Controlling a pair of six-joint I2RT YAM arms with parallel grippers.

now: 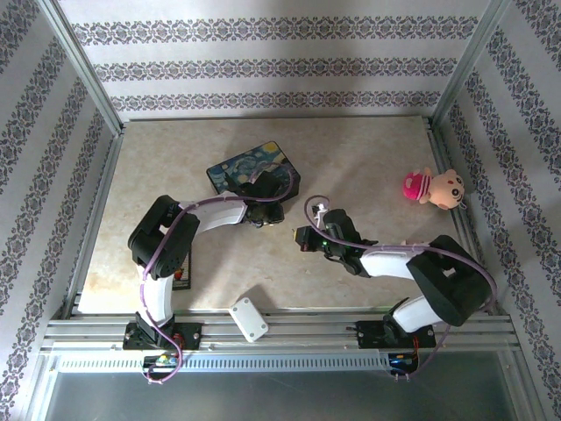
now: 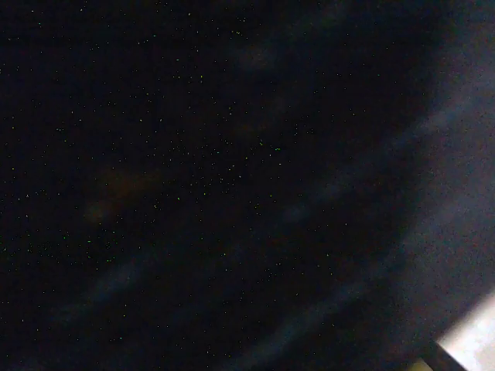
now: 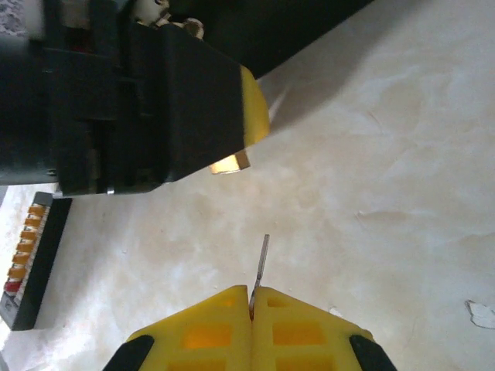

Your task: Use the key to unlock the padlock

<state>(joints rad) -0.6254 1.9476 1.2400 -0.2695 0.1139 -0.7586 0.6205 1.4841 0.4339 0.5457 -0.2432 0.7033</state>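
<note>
Now the right hand (image 3: 251,297) pinches the key (image 3: 263,259), blade pointing toward the padlock (image 3: 230,163) gripped in the left hand (image 1: 261,214), near but apart. Insertion looks next: square the blade to the padlock, then advance gently.

Top view: a starry-night painted flat box (image 1: 254,174) lies on the pale marbled tabletop (image 1: 377,149), upper centre. The jaws of the left arm (image 1: 210,213) sit just below the box's lower edge. The jaws of the right arm (image 1: 394,263) lie just to their right, slightly lower. A pink-and-cream plush doll (image 1: 434,187) lies far right, well apart. A white rectangular plastic block (image 1: 248,318) rests on the metal rail (image 1: 333,326), lower centre. A black-and-orange striped flat bar (image 1: 181,277) lies lower left, partly under the left arm.

Right wrist view: a slim dark metal key (image 3: 261,263) stands between the right jaws at bottom centre. A brass-gold padlock (image 3: 230,163) sits above it at the left jaws, apart from the key's tip.
</note>
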